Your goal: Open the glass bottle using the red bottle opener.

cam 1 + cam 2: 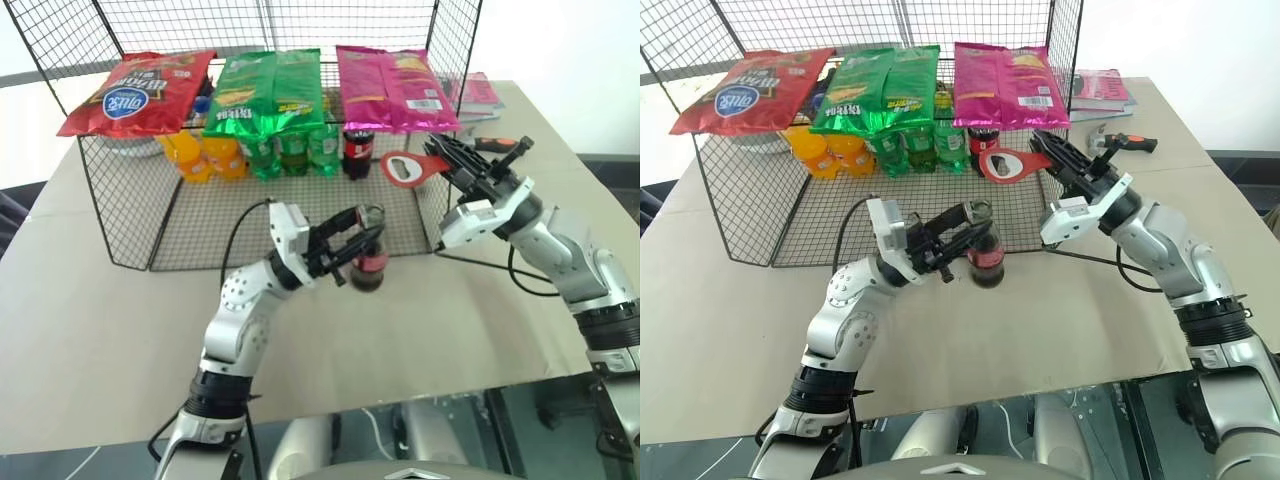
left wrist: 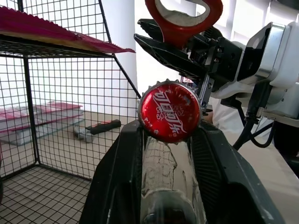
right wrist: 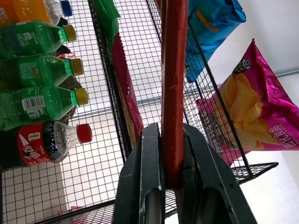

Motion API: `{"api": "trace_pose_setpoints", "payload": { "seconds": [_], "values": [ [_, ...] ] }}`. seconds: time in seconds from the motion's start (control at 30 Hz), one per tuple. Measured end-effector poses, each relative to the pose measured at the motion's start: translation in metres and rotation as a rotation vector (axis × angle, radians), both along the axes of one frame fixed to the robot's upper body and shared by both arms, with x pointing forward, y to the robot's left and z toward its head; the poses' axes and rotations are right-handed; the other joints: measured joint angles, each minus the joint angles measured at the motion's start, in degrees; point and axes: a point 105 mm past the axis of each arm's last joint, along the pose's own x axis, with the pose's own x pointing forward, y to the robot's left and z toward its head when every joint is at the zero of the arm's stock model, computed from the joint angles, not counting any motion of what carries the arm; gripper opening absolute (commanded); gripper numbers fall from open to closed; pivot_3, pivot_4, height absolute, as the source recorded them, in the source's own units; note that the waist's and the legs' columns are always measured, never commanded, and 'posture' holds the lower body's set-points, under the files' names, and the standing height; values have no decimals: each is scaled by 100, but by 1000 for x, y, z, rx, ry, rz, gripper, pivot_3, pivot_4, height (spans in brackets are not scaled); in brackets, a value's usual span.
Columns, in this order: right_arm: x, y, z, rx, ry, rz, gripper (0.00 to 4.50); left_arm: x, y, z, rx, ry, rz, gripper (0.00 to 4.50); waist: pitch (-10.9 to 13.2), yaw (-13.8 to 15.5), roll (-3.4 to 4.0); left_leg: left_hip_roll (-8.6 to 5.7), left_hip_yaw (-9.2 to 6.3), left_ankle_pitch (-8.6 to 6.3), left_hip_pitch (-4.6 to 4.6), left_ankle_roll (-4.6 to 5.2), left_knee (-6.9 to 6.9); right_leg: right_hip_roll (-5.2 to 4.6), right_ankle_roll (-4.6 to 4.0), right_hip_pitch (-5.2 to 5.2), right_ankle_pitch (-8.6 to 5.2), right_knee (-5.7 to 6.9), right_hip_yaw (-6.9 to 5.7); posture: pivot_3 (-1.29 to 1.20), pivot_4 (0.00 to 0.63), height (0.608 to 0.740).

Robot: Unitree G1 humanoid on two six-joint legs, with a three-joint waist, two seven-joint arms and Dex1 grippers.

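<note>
- Bottle work sits mid-setup: the left claw (image 1: 352,245) grips the glass bottle (image 1: 369,262) by its neck, base seemingly on the surface (image 1: 120,330), so the red crown cap (image 2: 170,111) stays exposed and steady.
- The right claw (image 1: 455,160) is clamped on the red bottle opener (image 1: 410,167) by its handle, ring head leading, above and behind the cap, apart from it.
- Judgement: this grip gives leverage for prying.

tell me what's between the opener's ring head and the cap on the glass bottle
Nothing: in the left eye view, open air and bare wire mesh separate the red bottle opener from the glass bottle.
</note>
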Motion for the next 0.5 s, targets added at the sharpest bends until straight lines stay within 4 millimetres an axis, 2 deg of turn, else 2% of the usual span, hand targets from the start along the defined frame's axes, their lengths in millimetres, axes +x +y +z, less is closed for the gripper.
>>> {"api": "trace_pose_setpoints", "payload": {
  "seconds": [0.07,0.5],
  "values": [
    [0,-1,-2,5,8,-4,0,0,0,0,2,3,0,3869,0,-4,1,1,0,0,1,0,-1,1,0,0,0,0,0,0,150,740],
    [1,-2,-2,19,15,-4,0,-2,2,-1,23,-1,-6,3869,2,-6,1,1,0,0,0,0,-1,1,0,-1,0,0,0,0,150,740]
  ]
}}
